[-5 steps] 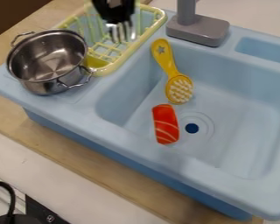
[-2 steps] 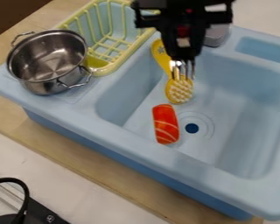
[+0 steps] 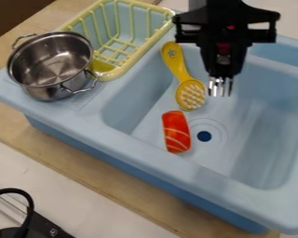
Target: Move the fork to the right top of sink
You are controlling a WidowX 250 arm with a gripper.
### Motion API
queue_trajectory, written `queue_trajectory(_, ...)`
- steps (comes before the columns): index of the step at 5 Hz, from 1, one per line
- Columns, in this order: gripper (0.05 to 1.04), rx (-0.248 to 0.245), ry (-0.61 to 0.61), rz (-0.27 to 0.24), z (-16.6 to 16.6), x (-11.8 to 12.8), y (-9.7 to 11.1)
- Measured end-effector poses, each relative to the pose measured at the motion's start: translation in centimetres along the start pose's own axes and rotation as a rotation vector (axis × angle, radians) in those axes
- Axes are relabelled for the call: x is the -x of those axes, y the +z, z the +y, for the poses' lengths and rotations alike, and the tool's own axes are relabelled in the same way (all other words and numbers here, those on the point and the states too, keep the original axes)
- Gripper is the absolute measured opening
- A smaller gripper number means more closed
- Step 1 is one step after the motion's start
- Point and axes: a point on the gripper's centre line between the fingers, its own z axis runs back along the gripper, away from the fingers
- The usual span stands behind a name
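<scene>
The pot point(image 3: 50, 65) is shiny, smooth metal; the fork point(image 3: 220, 87) gleams like metal too. The sink point(image 3: 123, 132) looks smooth, satiny plastic, the counter's near edge point(image 3: 104, 179) matt wood.

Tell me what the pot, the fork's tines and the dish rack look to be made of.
The pot looks like polished stainless steel: silvery, with bright reflections inside and wire-like handles. The fork has tines that seem to be shiny metal, given their silvery glints, though metallic-coated plastic is possible. The dish rack is probably smooth molded plastic, judging by its even pale yellow color and rounded bars.
</scene>
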Motion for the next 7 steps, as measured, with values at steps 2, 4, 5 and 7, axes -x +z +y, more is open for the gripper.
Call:
queue_trajectory(2,0.301,0.015,-0.043,0.027,-2.2,-2.3,-1.5)
queue_trajectory(4,0.301,0.029,-0.027,0.003,-3.4,-4.6,-1.9)
queue_trajectory(5,0.301,0.014,0.013,0.012,-3.6,-5.1,-1.9)
queue_trajectory(7,0.301,-0.011,0.029,0.010,-3.6,-6.0,-2.7)
